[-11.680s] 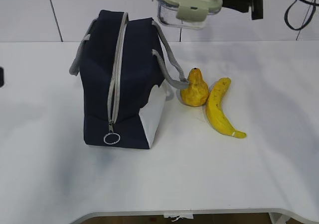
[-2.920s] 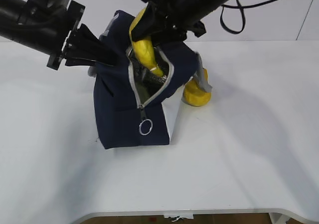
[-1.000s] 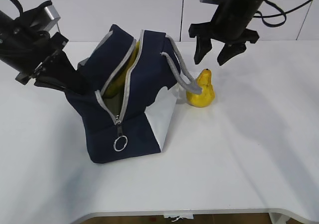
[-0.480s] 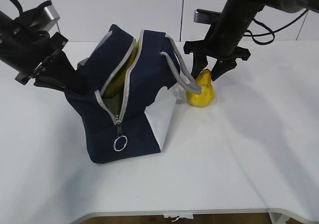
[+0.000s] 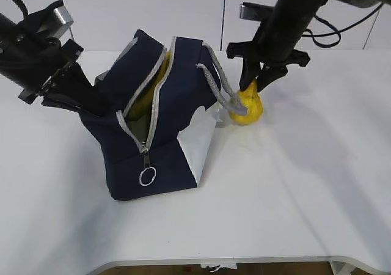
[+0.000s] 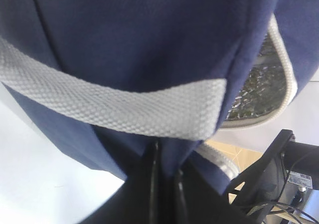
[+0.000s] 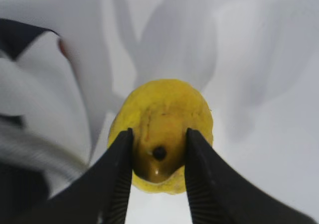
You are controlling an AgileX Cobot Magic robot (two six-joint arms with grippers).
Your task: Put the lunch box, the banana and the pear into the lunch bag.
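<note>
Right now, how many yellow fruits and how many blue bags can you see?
Yellow fruits: 2, the pear and the banana poking up inside the bag
Blue bags: 1, the lunch bag
Total: 3

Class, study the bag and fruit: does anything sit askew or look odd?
Yes: the lunch bag leans sideways, its left side pulled up by the left gripper, zipper gaping. The pear is held upright just off the table, the right gripper around its neck.

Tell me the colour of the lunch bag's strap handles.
Grey strap handles, woven; clearest in the left wrist view.
</note>
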